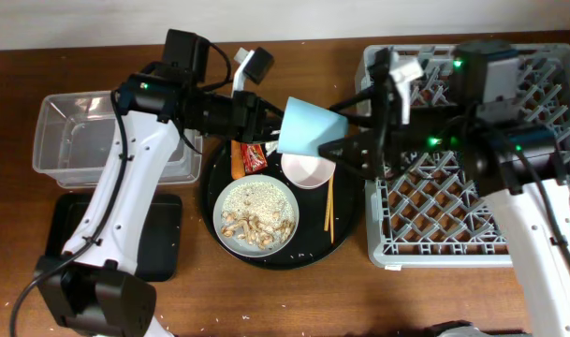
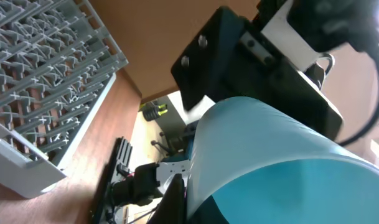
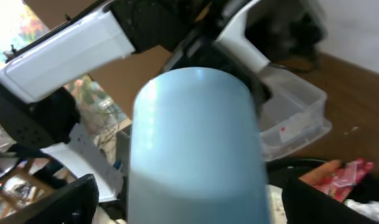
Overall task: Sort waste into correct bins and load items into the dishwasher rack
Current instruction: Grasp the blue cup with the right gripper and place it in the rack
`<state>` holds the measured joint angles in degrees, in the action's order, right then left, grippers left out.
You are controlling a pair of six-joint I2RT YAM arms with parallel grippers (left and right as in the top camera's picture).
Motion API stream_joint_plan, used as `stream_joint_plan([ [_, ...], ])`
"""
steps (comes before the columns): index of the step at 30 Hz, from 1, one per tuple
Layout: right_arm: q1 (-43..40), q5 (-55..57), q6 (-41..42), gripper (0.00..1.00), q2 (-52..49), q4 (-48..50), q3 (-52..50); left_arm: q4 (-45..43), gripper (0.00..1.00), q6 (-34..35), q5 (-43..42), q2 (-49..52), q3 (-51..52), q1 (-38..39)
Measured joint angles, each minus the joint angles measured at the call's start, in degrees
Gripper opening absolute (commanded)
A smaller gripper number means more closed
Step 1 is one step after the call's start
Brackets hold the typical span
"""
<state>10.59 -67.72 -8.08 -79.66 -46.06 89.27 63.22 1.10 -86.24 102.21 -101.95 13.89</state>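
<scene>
The small light-blue cup (image 1: 311,126) hangs tilted above the round black tray, between my two grippers. My left gripper (image 1: 273,126) is shut on its rim; the left wrist view shows one finger (image 2: 188,198) pressed against the cup wall (image 2: 270,155). My right gripper (image 1: 348,133) is open, its fingers on either side of the cup (image 3: 195,137) with gaps. On the tray lie the plate (image 1: 256,213) of rice and scraps, white bowl (image 1: 308,170), chopsticks (image 1: 328,204), red wrapper (image 1: 255,156) and carrot (image 1: 237,161). A tissue shows.
The grey dishwasher rack (image 1: 453,234) fills the right side and also shows in the left wrist view (image 2: 46,74). The clear tub (image 1: 69,140) stands at the far left, the shallow black tray (image 1: 158,243) in front of it. The round black tray (image 1: 313,248) sits mid-table.
</scene>
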Motion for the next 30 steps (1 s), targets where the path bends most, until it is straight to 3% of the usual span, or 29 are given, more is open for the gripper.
stream_joint_plan([
  [4,3.9,5.7,2.0,0.58,-0.5,1.1,0.1,0.2,0.03,-0.4,-0.5,0.0,0.0,-0.2],
  [5,3.6,5.7,2.4,0.57,-0.5,0.9,0.1,0.1,0.36,-0.8,-0.3,0.0,0.0,-0.2],
  [6,2.9,5.7,2.5,0.57,-0.4,0.2,0.1,0.0,0.8,-1.0,-0.1,0.0,0.0,-0.1],
  [7,1.6,6.9,2.5,0.57,-0.1,-0.7,0.1,0.0,0.99,-0.9,1.0,0.0,0.0,0.2],
  [10,-8.0,17.1,3.4,0.57,4.9,-11.5,0.3,-0.3,0.99,-0.9,7.8,0.0,0.0,-0.2],
  [12,-18.1,34.2,9.3,0.58,7.5,-22.8,0.8,-0.1,0.99,-0.9,13.0,0.0,0.0,0.1],
  [14,-27.1,51.6,17.4,0.58,6.6,-31.3,0.5,-0.2,0.99,-0.9,15.0,0.0,-0.1,0.1],
  [17,-35.8,65.1,23.1,0.58,0.4,-36.9,0.6,-0.1,0.99,-0.9,16.9,0.0,0.0,0.1],
  [21,-36.8,66.4,24.3,0.58,-13.9,-38.4,0.5,-0.1,0.99,-0.9,17.7,0.0,-0.1,0.1],
  [22,-36.4,65.9,24.4,0.63,-17.1,-38.4,0.5,-0.1,0.99,-0.9,18.0,0.0,0.0,0.1],
  [24,-34.8,66.7,24.5,0.66,-19.2,-38.1,-0.3,0.0,0.99,-0.9,18.4,0.0,-0.1,0.1],
  [26,-33.8,67.9,24.6,0.8,-20.2,-37.4,-0.4,0.3,0.99,-0.9,18.5,0.0,-0.1,0.1],
  [30,-33.7,64.3,23.5,0.81,-20.8,-37.7,-0.3,0.8,0.99,-0.9,18.8,0.0,-0.1,0.1],
])
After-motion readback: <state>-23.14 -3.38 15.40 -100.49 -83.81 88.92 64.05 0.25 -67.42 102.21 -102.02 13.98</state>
